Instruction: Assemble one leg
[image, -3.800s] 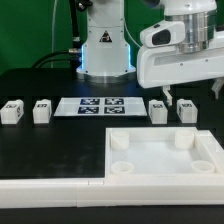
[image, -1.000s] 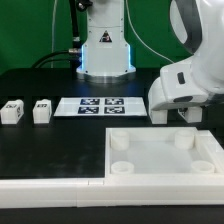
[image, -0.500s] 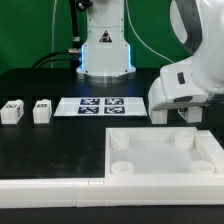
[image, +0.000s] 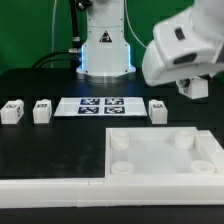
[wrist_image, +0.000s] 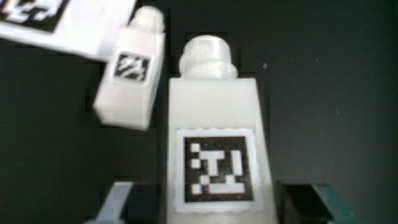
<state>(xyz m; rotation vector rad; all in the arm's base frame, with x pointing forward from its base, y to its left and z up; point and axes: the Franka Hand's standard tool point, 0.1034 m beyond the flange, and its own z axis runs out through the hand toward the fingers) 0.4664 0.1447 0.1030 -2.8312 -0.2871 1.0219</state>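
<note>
Currently I am holding the leg (wrist_image: 214, 125) in the claw (wrist_image: 217, 202), closed on its flat sides; I am judging it light, rigid, slippery plastic.

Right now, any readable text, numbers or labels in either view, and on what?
No words, numbers or brand marks readable in either view.
A triangular warning label on the robot's base, and square black-and-white tags, patterns not text: on the held leg in the gripper, the loose leg beside it, the marker board.
Tags on the leftmost leg and its neighbour leg: too small to make out.
</note>
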